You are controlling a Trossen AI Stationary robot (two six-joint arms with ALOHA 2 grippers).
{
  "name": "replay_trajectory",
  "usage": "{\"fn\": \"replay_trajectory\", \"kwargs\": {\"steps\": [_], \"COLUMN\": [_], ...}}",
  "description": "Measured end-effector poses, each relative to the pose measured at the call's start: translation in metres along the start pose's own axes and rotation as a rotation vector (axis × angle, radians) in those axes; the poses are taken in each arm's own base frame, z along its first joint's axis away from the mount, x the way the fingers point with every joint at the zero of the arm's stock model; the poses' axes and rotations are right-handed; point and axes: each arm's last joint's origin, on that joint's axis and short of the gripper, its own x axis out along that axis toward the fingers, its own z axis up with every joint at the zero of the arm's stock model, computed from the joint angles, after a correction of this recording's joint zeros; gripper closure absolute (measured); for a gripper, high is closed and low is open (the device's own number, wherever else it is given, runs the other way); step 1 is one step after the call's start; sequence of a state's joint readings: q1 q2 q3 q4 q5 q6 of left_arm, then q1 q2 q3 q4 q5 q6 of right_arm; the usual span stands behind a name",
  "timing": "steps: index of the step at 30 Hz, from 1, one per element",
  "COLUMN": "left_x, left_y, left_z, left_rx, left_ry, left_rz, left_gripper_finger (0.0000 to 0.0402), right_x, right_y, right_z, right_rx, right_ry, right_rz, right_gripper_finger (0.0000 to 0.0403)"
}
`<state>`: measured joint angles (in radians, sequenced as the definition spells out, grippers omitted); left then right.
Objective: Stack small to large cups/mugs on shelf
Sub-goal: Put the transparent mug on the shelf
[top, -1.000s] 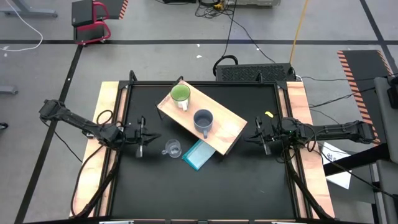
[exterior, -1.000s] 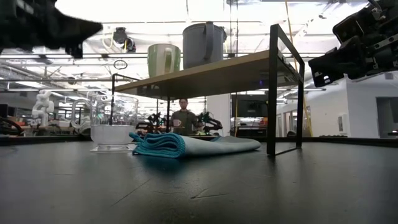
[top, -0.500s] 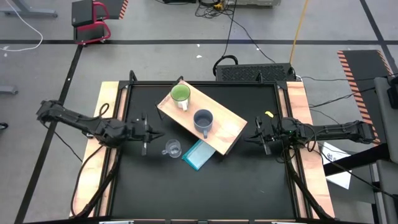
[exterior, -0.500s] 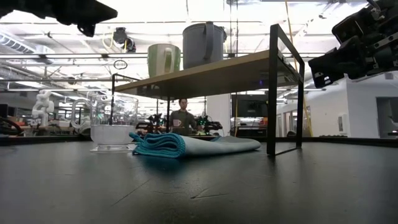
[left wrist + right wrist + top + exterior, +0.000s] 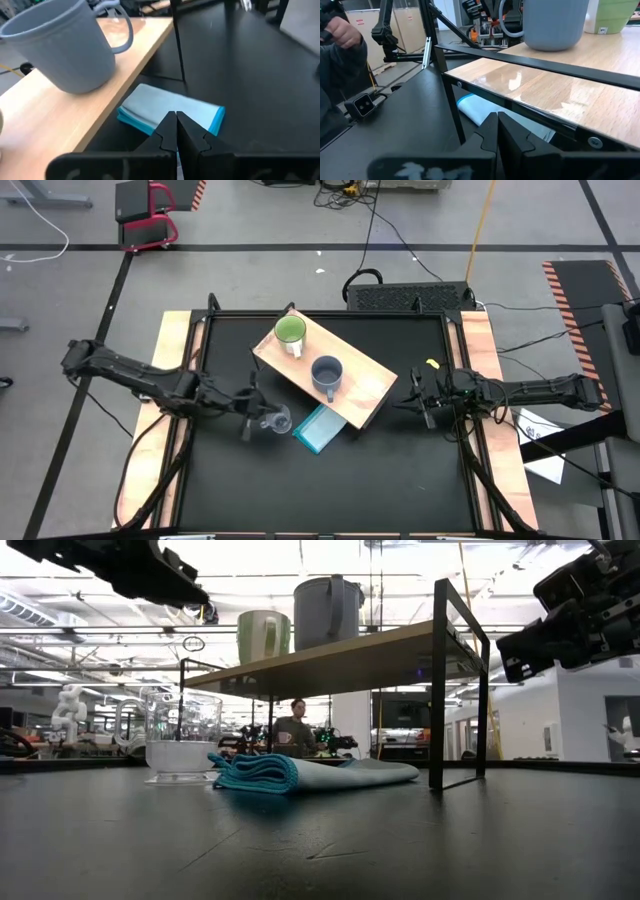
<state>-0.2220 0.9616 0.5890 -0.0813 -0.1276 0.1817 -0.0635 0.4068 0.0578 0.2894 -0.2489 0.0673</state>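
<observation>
The lime-green mug [image 5: 290,332] and the grey-blue mug [image 5: 326,372] stand upright, apart, on the light wooden shelf [image 5: 368,388]. The clear glass cup [image 5: 278,420] stands on the black table near the shelf's near-left edge. My left gripper [image 5: 254,416] is shut and hovers just left of the glass cup, well above it in the low view [image 5: 150,575]. In its wrist view [image 5: 176,119] the grey-blue mug [image 5: 65,50] shows ahead. My right gripper [image 5: 420,402] is shut and waits off the shelf's right end.
A folded light-blue cloth [image 5: 320,428] lies on the table beside the glass cup, partly under the shelf's near edge. The shelf's thin dark legs [image 5: 438,690] stand on the table. A person [image 5: 293,725] stands beyond the table; a person's hand [image 5: 340,30] shows in the right wrist view.
My left gripper has moved toward the table's right and slightly toward its near edge, coming up beside the glass cup while staying high above the table. It stays shut. The cups, cloth and right arm have kept still.
</observation>
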Motion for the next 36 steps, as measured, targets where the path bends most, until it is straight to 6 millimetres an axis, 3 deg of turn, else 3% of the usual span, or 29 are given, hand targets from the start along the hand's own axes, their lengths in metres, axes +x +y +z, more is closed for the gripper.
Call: {"fn": "replay_trajectory", "kwargs": {"steps": [7, 13, 21, 26, 36], "left_x": [0.014, 0.015, 0.011, 0.01, 0.02], "left_y": [0.006, 0.011, 0.016, 0.016, 0.034], "left_z": [0.012, 0.016, 0.02, 0.016, -0.003], "left_rx": [0.1, 0.153, 0.155, 0.242, 0.133], "left_ry": [0.108, 0.21, 0.205, 0.244, 0.425], "left_rz": [-0.004, -0.016, -0.156, -0.165, -0.065], "left_gripper_finger": [0.0381, 0.0349, 0.0298, 0.027, 0.0245], "right_x": [0.0, 0.0, 0.0, 0.0, 0.0], "right_y": [0.0, 0.0, 0.0, 0.0, 0.0], "right_z": [-0.001, -0.001, -0.001, -0.001, -0.001], "right_rx": [0.001, -0.001, -0.005, -0.004, -0.001], "right_ry": [0.007, 0.009, 0.011, 0.011, 0.008], "right_rz": [0.0, -0.001, -0.001, -0.001, -0.001], "right_gripper_finger": [0.0403, 0.0403, 0.0403, 0.0403, 0.0403]}}
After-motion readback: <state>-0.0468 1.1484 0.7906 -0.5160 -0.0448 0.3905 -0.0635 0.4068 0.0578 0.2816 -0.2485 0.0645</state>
